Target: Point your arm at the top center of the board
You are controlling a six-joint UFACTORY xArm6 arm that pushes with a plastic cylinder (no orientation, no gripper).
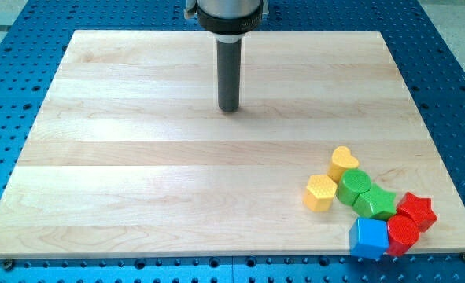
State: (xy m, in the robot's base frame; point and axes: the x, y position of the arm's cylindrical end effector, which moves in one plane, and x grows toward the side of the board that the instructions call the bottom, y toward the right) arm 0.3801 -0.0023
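One rod (pixel 229 67), upper end cropped, tip (pixel 229 108) visible

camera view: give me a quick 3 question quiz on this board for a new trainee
1. True or false: my tip touches a block.
2. Which block sits nearest the view's bottom edge? A) yellow heart B) blue block C) green star
3. Fill in: the blocks cluster at the view's bottom ____ corner of the wooden board.

Key
1. False: my tip stands near the top center, well apart from every block.
2. B
3. right
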